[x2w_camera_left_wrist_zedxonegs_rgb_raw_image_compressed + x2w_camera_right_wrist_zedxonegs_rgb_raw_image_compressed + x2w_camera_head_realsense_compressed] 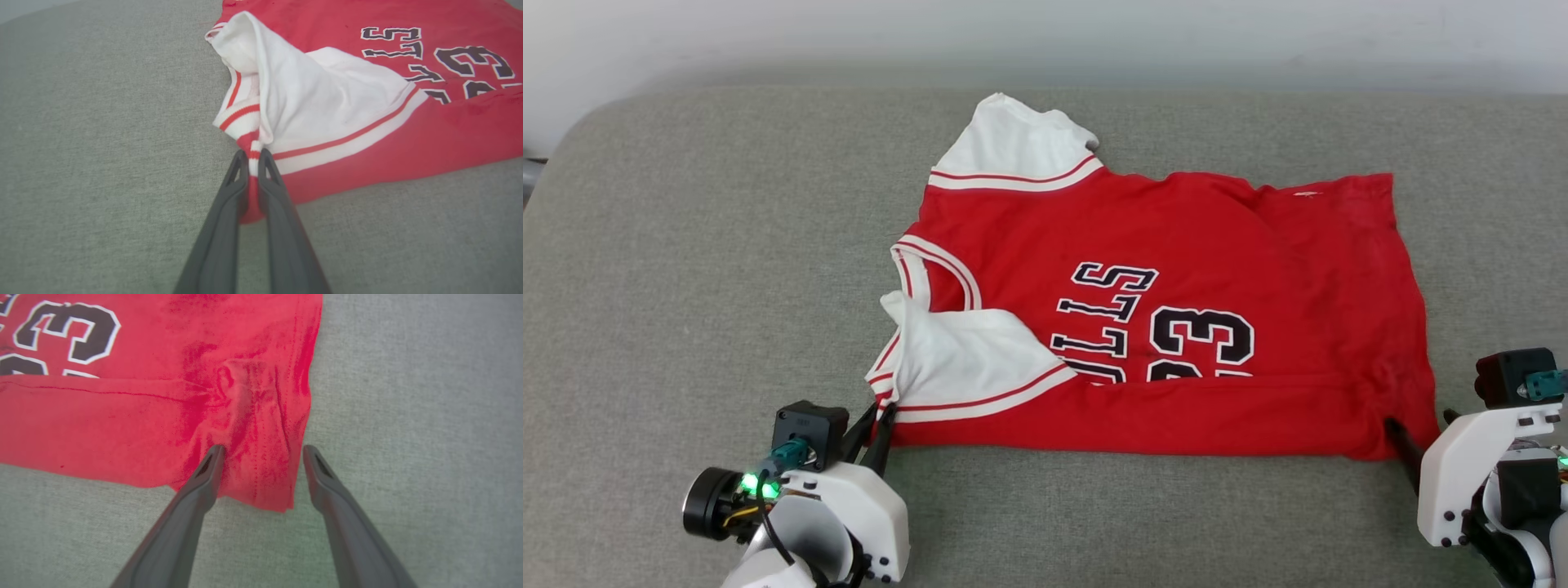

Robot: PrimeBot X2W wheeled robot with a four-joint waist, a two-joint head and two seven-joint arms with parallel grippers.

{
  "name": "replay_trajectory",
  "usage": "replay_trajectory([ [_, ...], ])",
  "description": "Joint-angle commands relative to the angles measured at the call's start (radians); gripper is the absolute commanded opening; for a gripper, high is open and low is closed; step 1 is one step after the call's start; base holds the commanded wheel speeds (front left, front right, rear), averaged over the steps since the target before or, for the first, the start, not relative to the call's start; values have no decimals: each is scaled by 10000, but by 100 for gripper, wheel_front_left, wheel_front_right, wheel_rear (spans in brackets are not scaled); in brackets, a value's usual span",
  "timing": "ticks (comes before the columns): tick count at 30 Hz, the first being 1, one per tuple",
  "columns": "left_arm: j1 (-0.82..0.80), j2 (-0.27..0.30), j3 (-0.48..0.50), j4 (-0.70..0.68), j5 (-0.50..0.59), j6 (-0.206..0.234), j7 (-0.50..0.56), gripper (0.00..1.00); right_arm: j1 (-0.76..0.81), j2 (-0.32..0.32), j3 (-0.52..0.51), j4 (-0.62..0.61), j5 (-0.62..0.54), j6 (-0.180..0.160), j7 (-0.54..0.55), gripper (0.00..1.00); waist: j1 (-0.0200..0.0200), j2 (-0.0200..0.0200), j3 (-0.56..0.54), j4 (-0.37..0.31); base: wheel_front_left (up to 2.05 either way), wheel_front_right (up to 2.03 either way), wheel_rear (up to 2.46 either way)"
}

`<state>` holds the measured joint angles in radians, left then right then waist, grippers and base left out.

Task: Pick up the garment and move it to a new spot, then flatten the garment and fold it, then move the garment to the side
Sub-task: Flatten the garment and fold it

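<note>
garment (1176, 237) lies sideways mid-way across the grey cushion (711, 245), collar end to the robot's left, hem end to its right. Red body, white short sleeves with red-striped trim, black white-outlined lettering plus "23". Near long edge is folded up over itself and covers part of the print. Far sleeve lies flat at the back, near sleeve is folded onto the chest. left gripper (253, 157) is pinched tight on the near collar-side corner, red/white trim bunched between the fingers. right gripper (263, 451) has its jaws apart at the near hem corner: one finger on wrinkled cloth, the other on the cushion just beside the edge.
</note>
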<state>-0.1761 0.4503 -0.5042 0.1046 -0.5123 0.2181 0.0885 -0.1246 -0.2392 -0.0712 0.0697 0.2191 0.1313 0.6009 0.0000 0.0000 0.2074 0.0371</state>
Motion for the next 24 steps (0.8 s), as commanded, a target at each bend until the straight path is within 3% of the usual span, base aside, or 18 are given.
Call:
replay_trajectory([
  [1, -187, -13, -24, -178, 131, -53, -113, 0, -190, 142, -172, 341, -193, -12, 97, 100, 0, 0, 116, 143, 0, 0, 0],
  [14, -302, 7, -227, -386, 236, -121, -264, 0, -312, 856, -886, 2171, -1084, -12, 609, 100, 0, 0, 351, 418, 0, 0, 0],
  [16, -264, 17, -242, -307, 201, -132, -240, 0, -263, 954, -929, 2327, -1034, -12, 749, 44, 0, 0, 306, 384, 0, 0, 0],
  [17, -245, 22, -248, -271, 171, -138, -207, 0, -252, 983, -986, 2380, -1009, -12, 762, 0, 0, 0, 280, 364, 0, 0, 0],
  [24, -60, 133, -329, 126, 4, -171, 117, 0, -235, 820, -992, 2382, -894, -14, 418, 0, 0, 0, -87, 196, 0, 0, 0],
])
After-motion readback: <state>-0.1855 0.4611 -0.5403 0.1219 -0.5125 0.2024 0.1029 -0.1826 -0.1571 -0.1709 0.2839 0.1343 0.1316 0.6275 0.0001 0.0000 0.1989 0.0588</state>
